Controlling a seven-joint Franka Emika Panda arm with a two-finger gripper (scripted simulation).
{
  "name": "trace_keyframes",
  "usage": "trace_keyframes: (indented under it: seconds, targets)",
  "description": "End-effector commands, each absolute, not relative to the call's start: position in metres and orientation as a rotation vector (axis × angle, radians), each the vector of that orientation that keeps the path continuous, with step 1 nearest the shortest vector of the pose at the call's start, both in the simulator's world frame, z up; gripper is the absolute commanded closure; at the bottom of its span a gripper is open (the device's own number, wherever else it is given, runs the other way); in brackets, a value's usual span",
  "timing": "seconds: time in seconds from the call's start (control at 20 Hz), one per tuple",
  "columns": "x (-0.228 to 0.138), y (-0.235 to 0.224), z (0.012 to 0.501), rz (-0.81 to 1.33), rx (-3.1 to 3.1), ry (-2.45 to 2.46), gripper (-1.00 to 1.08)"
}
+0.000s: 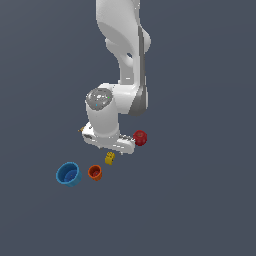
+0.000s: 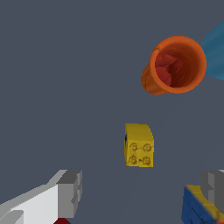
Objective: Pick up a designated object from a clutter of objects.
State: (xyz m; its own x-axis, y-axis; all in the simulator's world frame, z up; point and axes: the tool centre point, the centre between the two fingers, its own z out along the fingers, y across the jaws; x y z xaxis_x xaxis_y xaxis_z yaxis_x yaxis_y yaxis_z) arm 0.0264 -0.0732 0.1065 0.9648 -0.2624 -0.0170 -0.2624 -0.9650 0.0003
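The yellow studded brick (image 1: 109, 158) lies on the grey floor just below my hand in the exterior view. In the wrist view the brick (image 2: 139, 145) lies studs up, a little ahead of the gap between my fingers. My gripper (image 2: 141, 186) is open and empty, above the brick and apart from it. One grey finger (image 2: 71, 191) and the other (image 2: 213, 184) stand wide apart. The orange cup (image 1: 95, 172) and the blue cup (image 1: 68, 174) stand on the exterior view's left of the brick. The red ball (image 1: 140, 138) lies beside my hand.
In the wrist view the orange cup (image 2: 177, 64) stands open side up beyond the brick, with the blue cup's edge (image 2: 216, 50) next to it. The multicoloured cube (image 2: 197, 208) sits close to one finger. A tan corner (image 1: 81, 130) peeks out behind my hand.
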Motion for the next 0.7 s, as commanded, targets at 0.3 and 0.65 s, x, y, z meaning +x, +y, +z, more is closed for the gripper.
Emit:
trace_keyframes:
  seconds: [0.3,0.65]
  targets:
    - [0.026,-0.087,0.074,0.002,-3.103,0.491,-0.92]
    - [0.025,-0.088,0.07,0.003,-3.103,0.494,-0.92]
